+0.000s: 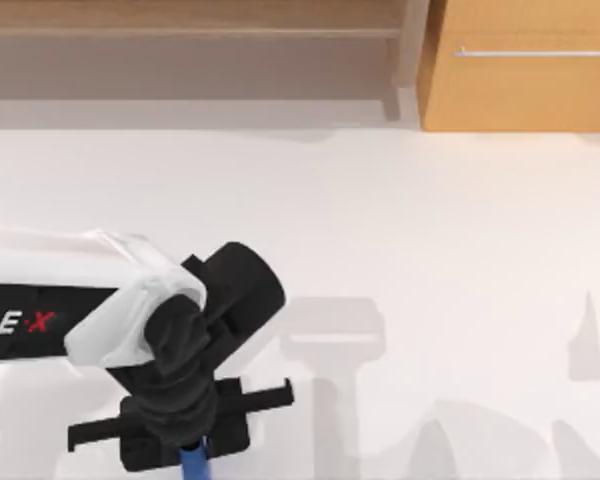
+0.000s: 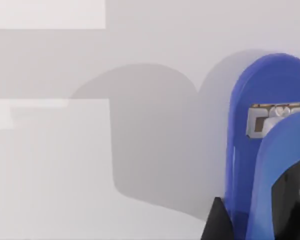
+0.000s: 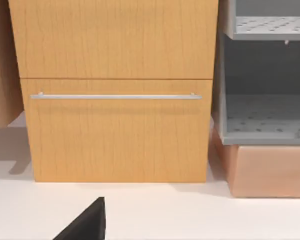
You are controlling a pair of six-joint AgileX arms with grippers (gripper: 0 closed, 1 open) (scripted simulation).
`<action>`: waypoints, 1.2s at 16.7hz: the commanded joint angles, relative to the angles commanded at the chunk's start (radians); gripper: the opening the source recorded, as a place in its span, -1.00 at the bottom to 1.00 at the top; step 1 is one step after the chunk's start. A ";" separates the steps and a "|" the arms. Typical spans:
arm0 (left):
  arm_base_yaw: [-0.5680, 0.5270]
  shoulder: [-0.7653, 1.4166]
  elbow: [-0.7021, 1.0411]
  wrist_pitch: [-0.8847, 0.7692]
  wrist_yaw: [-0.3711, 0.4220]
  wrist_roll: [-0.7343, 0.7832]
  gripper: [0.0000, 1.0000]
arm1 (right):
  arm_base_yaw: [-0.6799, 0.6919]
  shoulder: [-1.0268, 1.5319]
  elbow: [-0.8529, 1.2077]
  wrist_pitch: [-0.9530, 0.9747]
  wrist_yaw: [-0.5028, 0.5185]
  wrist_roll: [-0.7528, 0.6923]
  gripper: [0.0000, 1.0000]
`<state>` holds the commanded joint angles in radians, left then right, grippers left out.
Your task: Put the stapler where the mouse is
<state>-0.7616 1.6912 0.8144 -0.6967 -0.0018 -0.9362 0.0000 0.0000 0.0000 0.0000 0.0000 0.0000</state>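
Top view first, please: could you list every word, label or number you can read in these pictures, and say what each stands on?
"LE·X", white letters with a red X, cut off by the picture's left edge: on the black band of the left arm in the top view.
Stapler: no writing shows on it in the left wrist view.
Cabinet: no writing shows on it in the right wrist view.
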 joint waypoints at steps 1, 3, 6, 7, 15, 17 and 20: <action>0.000 0.000 0.000 0.000 0.000 0.000 -1.00 | 0.000 0.000 0.000 0.000 0.000 0.000 1.00; 0.000 0.000 0.000 0.000 0.000 0.000 -1.00 | 0.000 0.000 0.000 0.000 0.000 0.000 1.00; 0.000 -0.005 0.004 -0.005 0.000 0.000 -1.00 | 0.000 0.000 0.000 0.000 0.000 0.000 1.00; -0.001 -0.012 0.012 -0.016 0.000 -0.001 -1.00 | 0.000 0.000 0.000 0.000 0.000 0.000 1.00; -0.001 -0.072 0.066 -0.135 0.000 -0.001 -1.00 | 0.000 0.000 0.000 0.000 0.000 0.000 1.00; 0.001 -0.067 0.065 -0.133 0.000 0.002 -1.00 | 0.000 0.000 0.000 0.000 0.000 0.000 1.00; 0.058 -0.043 0.111 -0.147 0.000 0.067 -1.00 | 0.000 0.000 0.000 0.000 0.000 0.000 1.00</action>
<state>-0.7037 1.6478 0.9254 -0.8437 -0.0018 -0.8696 0.0000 0.0000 0.0000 0.0000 0.0000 0.0000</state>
